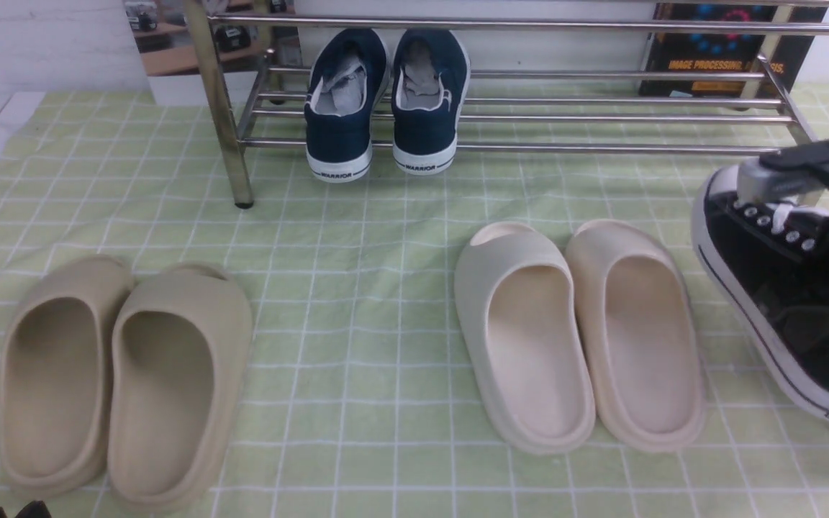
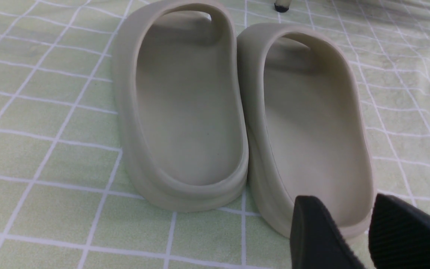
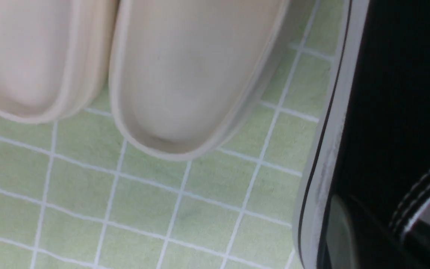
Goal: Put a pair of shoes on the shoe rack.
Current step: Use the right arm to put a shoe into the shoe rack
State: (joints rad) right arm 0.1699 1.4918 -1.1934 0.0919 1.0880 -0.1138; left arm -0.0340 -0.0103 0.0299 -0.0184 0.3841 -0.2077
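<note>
From my remote station: the table [image 1: 357, 237], under green checked cloth, carries the shoe rack [image 1: 529, 147] along its far side. The navy sneakers [image 1: 386, 101] fill the left of the rack's lower bars, and the stretch to their right is bare. Beige slides [image 1: 119, 374] lie near left and cream slides [image 1: 580, 331] lie centre. Just beside the cream slides, at the right edge, the black sneaker [image 1: 767, 288] leans with its toe toward the rack. I can make out only one sneaker clearly.

The right gripper [image 1: 803, 191] is clenched on its upper. That arm is the nearer one, and the open bars lie ahead and to its left. I judge the rack's right leg, close behind it, to be the obstacle. The left gripper [image 2: 360, 235] hangs released over the beige slides' heels.
</note>
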